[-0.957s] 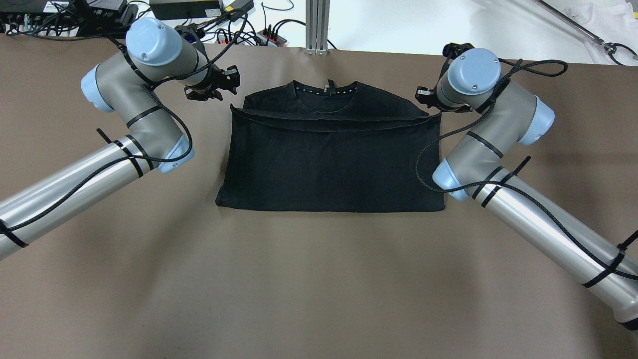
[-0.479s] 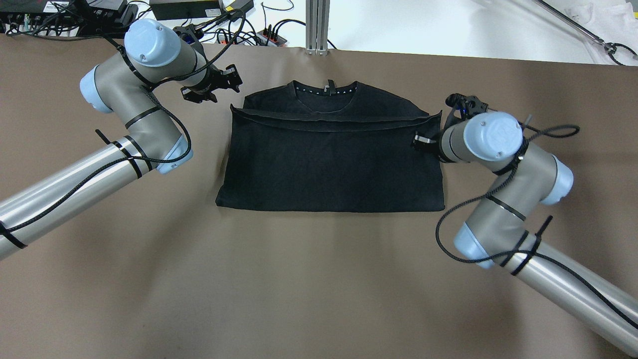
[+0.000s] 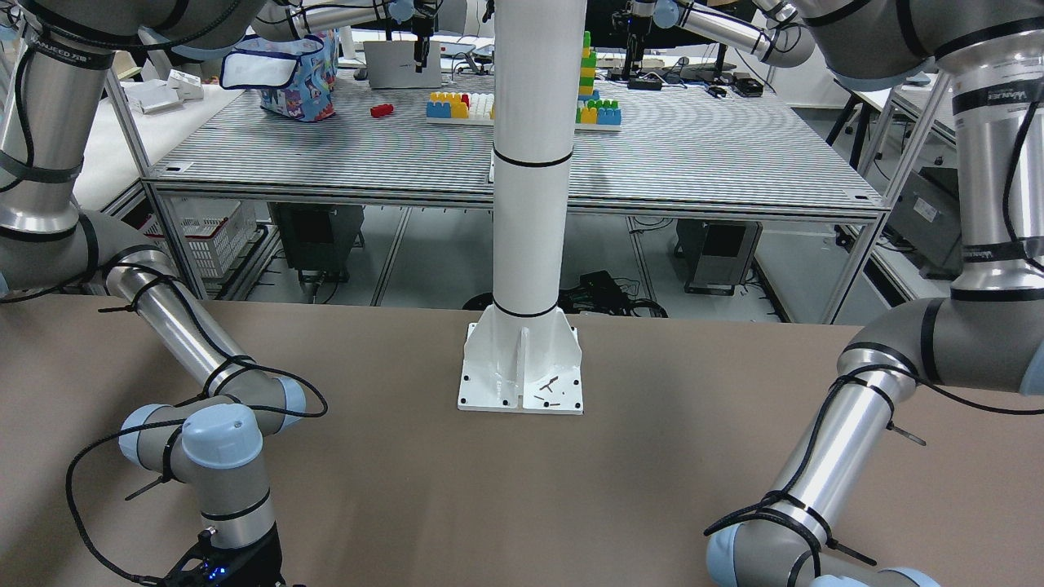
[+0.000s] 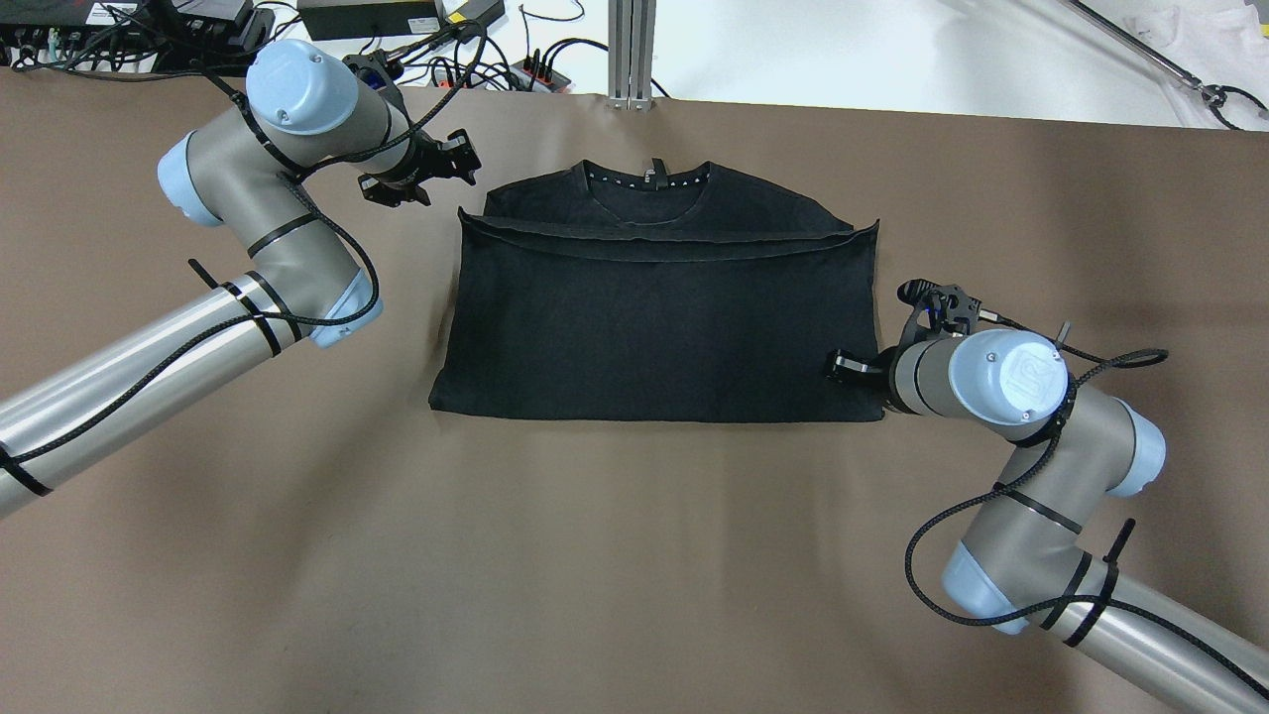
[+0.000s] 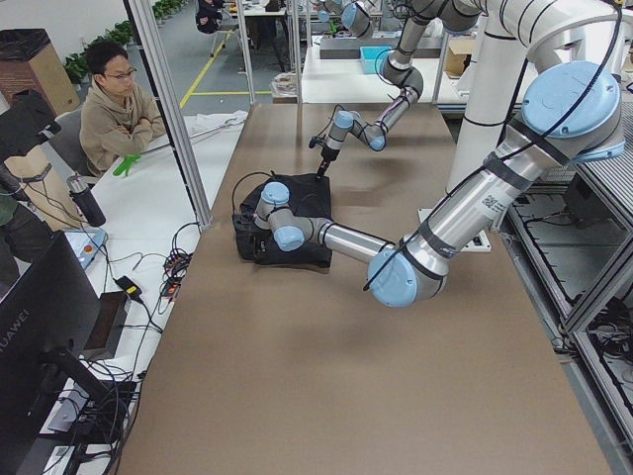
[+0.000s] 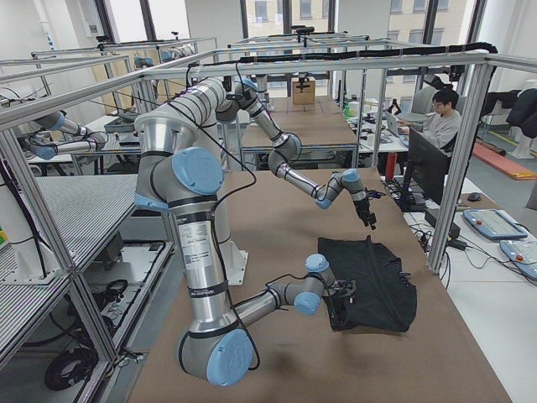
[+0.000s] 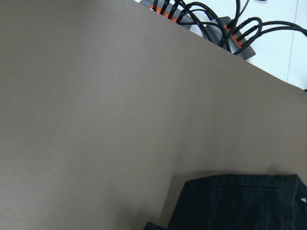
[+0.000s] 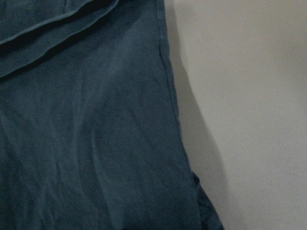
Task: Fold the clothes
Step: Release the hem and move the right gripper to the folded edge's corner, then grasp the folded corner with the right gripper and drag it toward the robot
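Note:
The black garment (image 4: 654, 317) lies flat on the brown table (image 4: 634, 555), its hemmed edge folded up to just below the collar. It also shows in the exterior left view (image 5: 297, 223) and the exterior right view (image 6: 377, 281). My left gripper (image 4: 421, 171) is open and empty, hovering off the garment's far left corner; its wrist view shows that corner (image 7: 240, 203). My right gripper (image 4: 865, 369) hangs over the garment's near right corner and looks open, with one finger hidden under the wrist. Its wrist view shows the garment's right edge (image 8: 86, 134).
Power strips and cables (image 4: 535, 74) and an aluminium post (image 4: 632, 50) sit beyond the table's far edge. The white pillar (image 3: 528, 163) stands on its base plate (image 3: 522, 371) at the robot's side. A person (image 5: 117, 109) sits beyond the far edge.
My right arm has moved along the garment's right edge, from the far right corner to the near right corner. The left gripper has barely shifted. The garment has not moved.

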Controlling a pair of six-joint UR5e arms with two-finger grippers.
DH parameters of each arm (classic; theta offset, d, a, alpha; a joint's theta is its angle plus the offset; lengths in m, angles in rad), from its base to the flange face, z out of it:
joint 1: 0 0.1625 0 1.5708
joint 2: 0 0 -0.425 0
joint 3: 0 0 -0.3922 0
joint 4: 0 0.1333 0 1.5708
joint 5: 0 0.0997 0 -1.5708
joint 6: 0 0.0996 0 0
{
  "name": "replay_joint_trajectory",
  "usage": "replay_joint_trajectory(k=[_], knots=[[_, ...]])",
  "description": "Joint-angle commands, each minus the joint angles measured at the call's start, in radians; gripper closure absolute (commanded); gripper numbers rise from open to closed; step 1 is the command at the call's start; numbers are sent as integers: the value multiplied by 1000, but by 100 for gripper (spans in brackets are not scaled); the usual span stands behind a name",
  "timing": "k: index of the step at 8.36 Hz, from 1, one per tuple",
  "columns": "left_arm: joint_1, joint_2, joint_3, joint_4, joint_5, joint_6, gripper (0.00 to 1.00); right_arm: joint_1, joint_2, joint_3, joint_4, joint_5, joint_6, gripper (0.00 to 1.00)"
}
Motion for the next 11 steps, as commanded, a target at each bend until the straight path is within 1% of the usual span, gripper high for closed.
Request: replay_joint_trajectory(k=[1,5,6,7,9,10,11], knots=[[7,-7,-2,-1,0,-24,30,-15,-38,2,19,8,-6,34],[12,-14,-5,-1,2,-39,30,-17,-72,5,25,7,-3,35],[13,-18,-10,-1,9,-43,30,-17,-73,14,29,8,9,56],[21,-20,-11,-1,20,-46,30,-18,-73,31,29,7,9,100],[32,-29,-11,-1,25,-58,29,-18,-72,33,20,8,9,100],[43,-34,-11,-1,46,-64,29,-18,-75,75,9,24,12,100],[53,-41,-11,-1,57,-72,29,-23,-96,165,-62,46,20,100]])
